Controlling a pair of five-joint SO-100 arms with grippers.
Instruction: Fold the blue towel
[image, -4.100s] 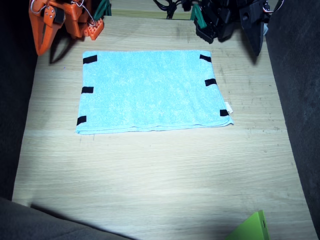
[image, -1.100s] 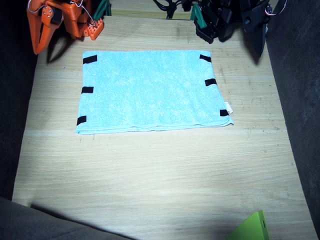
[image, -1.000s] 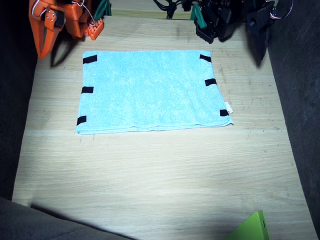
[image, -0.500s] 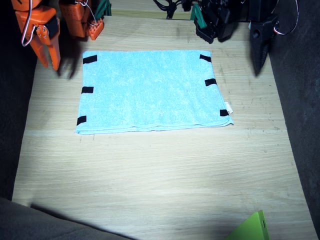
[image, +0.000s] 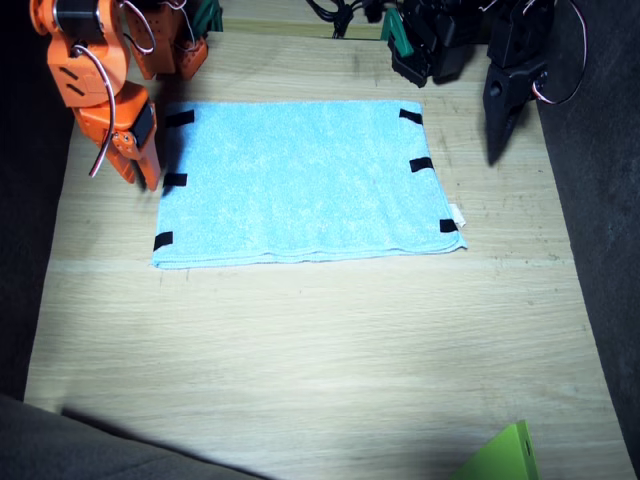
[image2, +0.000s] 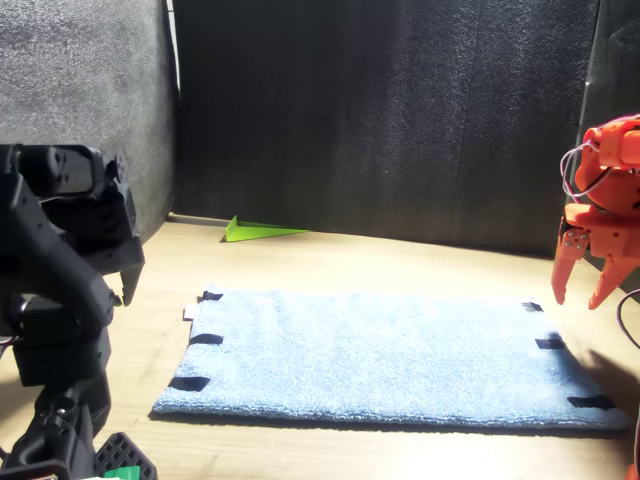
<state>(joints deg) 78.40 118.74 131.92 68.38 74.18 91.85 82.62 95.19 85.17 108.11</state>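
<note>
The blue towel (image: 300, 180) lies flat and spread open on the wooden table, with black strips along its two short edges and a small white tag (image: 456, 214) at one corner. My orange right gripper (image: 140, 178) hangs just outside one short edge, beside the middle black strip. In the front view it (image2: 582, 298) is open, above the table, with nothing between its fingers. My black left gripper (image: 493, 150) hovers off the opposite short edge, pointing down, clear of the towel (image2: 390, 360). Its jaws blend together in the dark.
A green wedge-shaped object (image: 505, 455) sits at the table's near corner, far from the towel. Dark foam walls (image2: 400, 120) close in the table on several sides. The arm bases and cables (image: 420, 40) crowd the far edge.
Both arms have left their rest poses at the far edge. The right gripper swung down alongside the towel's short edge. The left gripper moved out and lowered toward the opposite edge.
</note>
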